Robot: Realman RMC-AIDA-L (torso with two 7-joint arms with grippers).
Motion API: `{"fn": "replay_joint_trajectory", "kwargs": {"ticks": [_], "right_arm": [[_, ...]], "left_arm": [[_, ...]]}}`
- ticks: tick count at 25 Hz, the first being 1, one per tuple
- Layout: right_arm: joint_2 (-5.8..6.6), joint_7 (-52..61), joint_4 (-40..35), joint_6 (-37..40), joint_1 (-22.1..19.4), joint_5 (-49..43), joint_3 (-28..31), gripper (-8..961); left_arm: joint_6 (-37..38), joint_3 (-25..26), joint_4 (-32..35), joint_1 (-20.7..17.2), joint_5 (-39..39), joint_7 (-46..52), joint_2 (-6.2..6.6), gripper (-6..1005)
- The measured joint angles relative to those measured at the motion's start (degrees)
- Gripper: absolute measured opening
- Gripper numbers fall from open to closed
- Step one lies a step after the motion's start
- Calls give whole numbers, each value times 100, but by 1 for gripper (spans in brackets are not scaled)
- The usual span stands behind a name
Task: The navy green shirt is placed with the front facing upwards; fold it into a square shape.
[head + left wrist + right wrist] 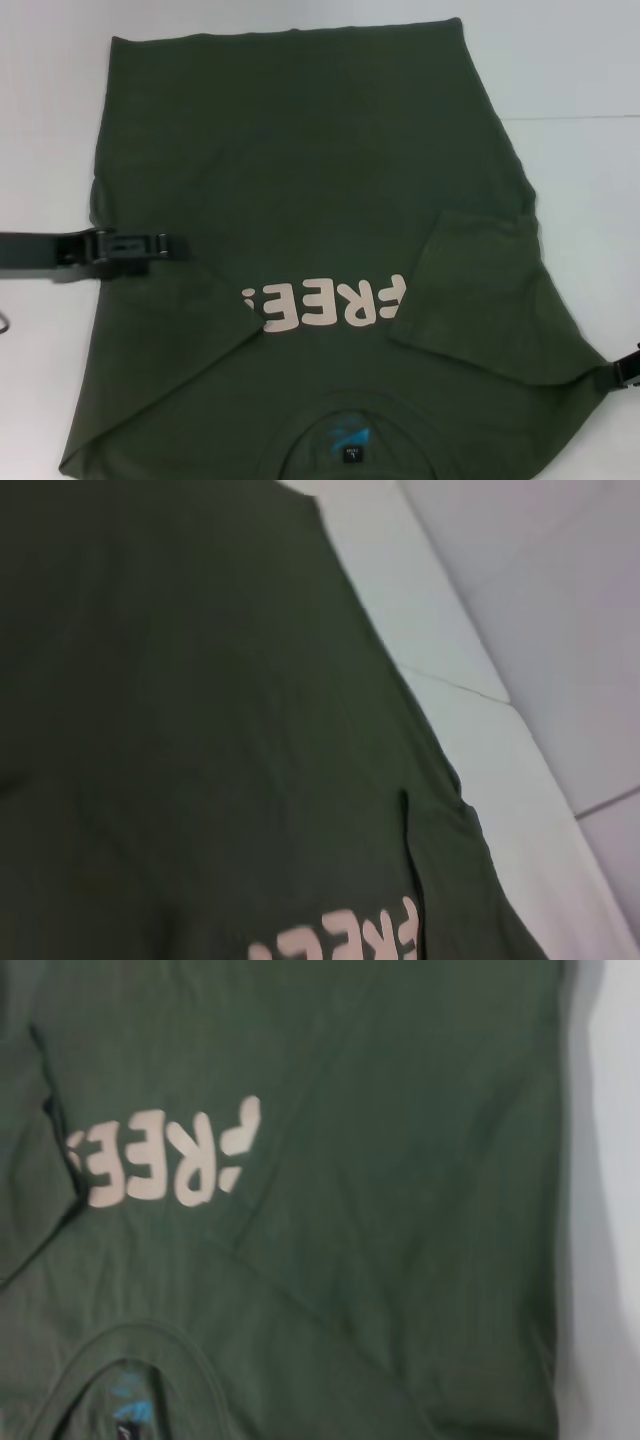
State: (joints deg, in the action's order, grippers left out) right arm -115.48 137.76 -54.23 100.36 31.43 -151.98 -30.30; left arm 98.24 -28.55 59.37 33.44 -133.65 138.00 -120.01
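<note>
Only the head view shows the left tool (170, 244) over the navy green shirt (300, 160).

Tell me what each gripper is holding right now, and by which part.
The left gripper lies over the shirt's left edge; the right gripper is at the shirt's right edge. The left one holds nothing; the right one grips the fabric.

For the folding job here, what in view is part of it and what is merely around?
Part of the job:
- navy green shirt, front up, both sleeves folded in over the chest
- left gripper, over the shirt's left edge
- right gripper, at the shirt's right edge

Merely around:
- white table; nothing else lies on it
</note>
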Motion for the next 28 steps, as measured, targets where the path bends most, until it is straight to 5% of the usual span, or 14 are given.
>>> {"fn": "replay_joint_trajectory", "kwargs": {"ticks": [12,28], "right_arm": [[-1,-138,-17,4,7,213,7,41],[-44,-314,83,-142,-41,509,17,42]], "left_arm": [[1223,868,381,-150,-1864,1312,138,923],[1006,697,900,-624,-2391,1471,-238,922]]}}
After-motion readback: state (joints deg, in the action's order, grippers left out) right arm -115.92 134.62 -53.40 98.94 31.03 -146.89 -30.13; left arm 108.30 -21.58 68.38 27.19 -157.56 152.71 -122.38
